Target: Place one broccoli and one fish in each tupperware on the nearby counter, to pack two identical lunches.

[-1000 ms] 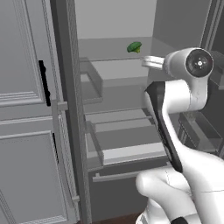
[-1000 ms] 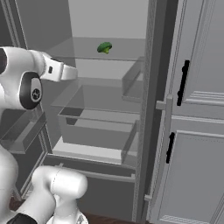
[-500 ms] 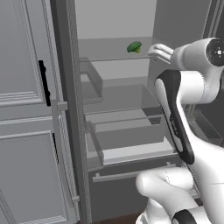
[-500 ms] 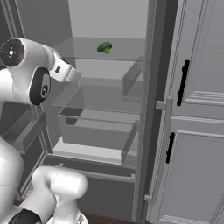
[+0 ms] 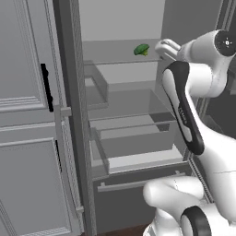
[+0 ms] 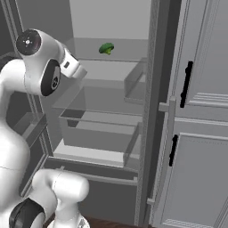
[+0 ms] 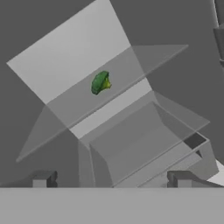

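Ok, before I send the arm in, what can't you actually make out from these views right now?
- Broccoli on the upper fridge shelf: too small in both base views to tell stalk from head.
- Pincer: cut off by the bottom edge in the hand view.

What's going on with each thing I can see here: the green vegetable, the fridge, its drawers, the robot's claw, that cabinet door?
broccoli: lying on the fridge's upper glass shelf, untouched.
fridge: open, inside exposed.
upper glass shelf: carries the broccoli.
drawers: clear bins below the shelves, empty.
gripper: open, holding nothing, aimed toward the broccoli and short of it.
cabinet door: shut, black bar handle on it.
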Robot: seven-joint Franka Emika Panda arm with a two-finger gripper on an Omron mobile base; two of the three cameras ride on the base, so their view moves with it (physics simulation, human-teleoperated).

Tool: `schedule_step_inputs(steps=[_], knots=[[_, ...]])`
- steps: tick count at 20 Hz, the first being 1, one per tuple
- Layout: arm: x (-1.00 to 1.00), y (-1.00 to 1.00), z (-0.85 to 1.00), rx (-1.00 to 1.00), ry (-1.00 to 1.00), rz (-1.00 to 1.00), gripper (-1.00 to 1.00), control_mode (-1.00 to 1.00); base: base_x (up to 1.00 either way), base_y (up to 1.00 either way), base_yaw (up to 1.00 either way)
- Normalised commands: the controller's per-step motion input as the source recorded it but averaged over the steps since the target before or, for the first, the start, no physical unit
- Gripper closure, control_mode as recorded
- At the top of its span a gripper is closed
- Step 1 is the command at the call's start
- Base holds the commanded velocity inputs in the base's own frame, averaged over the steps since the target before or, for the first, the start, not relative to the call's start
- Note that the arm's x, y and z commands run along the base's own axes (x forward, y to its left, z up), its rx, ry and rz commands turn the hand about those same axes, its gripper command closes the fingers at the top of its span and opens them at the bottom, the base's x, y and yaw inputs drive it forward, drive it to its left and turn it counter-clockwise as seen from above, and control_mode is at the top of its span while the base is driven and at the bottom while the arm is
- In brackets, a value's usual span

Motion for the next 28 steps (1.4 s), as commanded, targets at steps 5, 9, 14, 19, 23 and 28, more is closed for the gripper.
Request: schedule_step_inputs(steps=[5, 9, 14, 19, 23, 28], knots=[[0.45, 0.0, -0.02, 0.16, 0.0, 0.0, -1.0, -1.0, 0.0, 0.0, 0.0], [0.31, 0.0, 0.0, 0.03, -0.01, 0.0, -1.0, -1.0, 0.0, 0.0, 0.0], [0.34, -0.03, 0.0, 0.0, 0.01, 0.0, -1.0, -1.0, 0.0, 0.0, 0.0], [0.51, -0.12, 0.0, 0.0, 0.08, 0.0, -1.0, -1.0, 0.0, 0.0, 0.0], [0.64, -0.12, 0.0, 0.0, 0.11, 0.0, -1.0, -1.0, 0.0, 0.0, 0.0], [0.64, -0.03, -0.01, 0.0, 0.03, 0.0, -1.0, -1.0, 0.0, 0.0, 0.0]])
